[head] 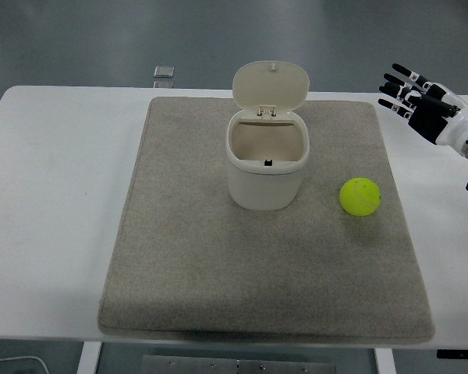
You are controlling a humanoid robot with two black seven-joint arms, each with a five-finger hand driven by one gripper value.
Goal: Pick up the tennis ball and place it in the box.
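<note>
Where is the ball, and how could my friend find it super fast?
Start at the big grey mat covering the middle of the white table. On it stands a cream box with its lid flipped open; look just right of that box. There sits the tennis ball, the only round, bright yellow-green thing, lying apart from the box and untouched.

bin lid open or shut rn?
Open. The lid is flipped up and back on its hinge above the box, whose bare inside wall shows; the tennis ball lies outside on the mat.

No readable text, labels, brands or numbers anywhere.
</note>
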